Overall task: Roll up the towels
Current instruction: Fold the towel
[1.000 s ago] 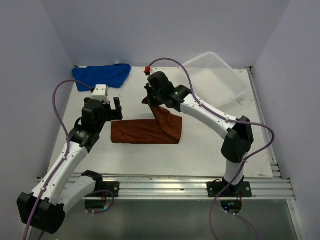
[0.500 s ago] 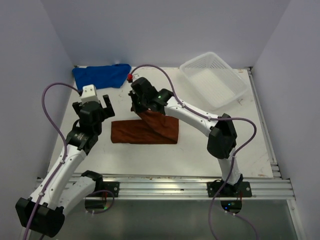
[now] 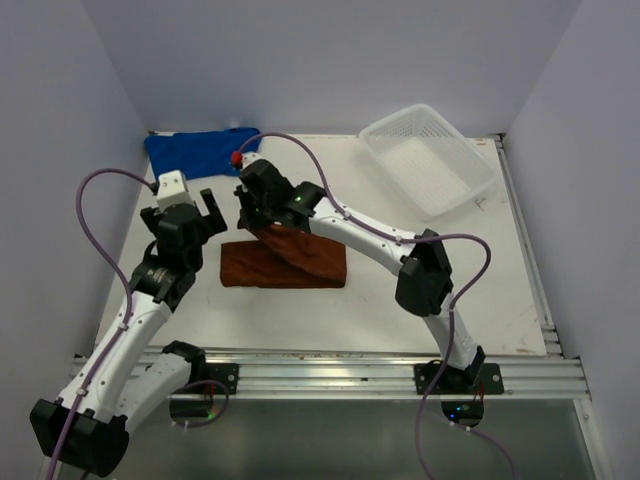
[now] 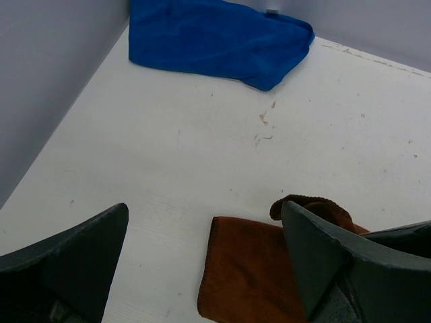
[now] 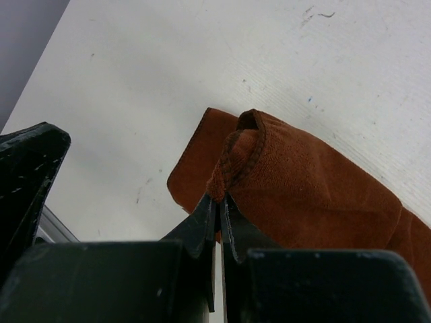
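Slippage as the main danger. On the right end effector (image 5: pixel 217 197), a clenched, thin pinch on a bunched corner of the rust-brown towel (image 3: pixel 285 265), raised off the desk (image 3: pixel 380 300) and held over the towel's own left part. Could slide out under any sideways tug, dropping the flap short or crooked. Could equally drag the whole cloth across the desk instead of rolling it, with nothing pinning the lower layer. On the left end effector (image 3: pixel 207 203), jaws released and wide, hovering just beside the towel's left end, apparently not touching. Near enough to the other end effector for a knock if swung inward. Rust-brown towel near the middle of the desk, lying as a long strip; blue towel (image 3: pixel 195 150) crumpled at the far left corner, well apart, not yet rolled. Loose, uneven layering likely to mean a lopsided roll.
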You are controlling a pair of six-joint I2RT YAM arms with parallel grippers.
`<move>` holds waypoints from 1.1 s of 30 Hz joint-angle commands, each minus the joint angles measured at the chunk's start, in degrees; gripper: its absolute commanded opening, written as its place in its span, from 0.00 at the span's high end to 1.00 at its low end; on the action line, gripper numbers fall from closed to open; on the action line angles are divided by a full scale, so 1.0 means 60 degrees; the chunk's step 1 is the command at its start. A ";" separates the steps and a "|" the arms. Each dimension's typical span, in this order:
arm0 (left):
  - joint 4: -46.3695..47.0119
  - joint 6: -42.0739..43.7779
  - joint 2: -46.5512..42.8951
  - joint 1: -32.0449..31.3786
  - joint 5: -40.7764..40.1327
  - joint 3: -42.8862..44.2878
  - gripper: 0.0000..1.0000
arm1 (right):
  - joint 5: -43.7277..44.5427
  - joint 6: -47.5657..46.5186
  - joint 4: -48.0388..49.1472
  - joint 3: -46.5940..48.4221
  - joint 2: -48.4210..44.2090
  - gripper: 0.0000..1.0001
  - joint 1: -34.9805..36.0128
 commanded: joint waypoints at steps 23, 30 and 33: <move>-0.0344 -0.0713 -0.0366 -0.0123 -0.1004 0.0510 0.00 | -0.0667 0.0806 0.0368 0.1419 0.1144 1.00 0.0392; -0.0403 -0.0756 -0.0409 -0.0153 -0.1063 0.0540 0.00 | -0.0770 0.0968 0.0558 0.1433 0.1319 1.00 0.0494; -0.0432 -0.0786 -0.0409 -0.0167 -0.1122 0.0569 0.00 | -0.0770 0.1070 0.0675 0.1433 0.1349 1.00 0.0494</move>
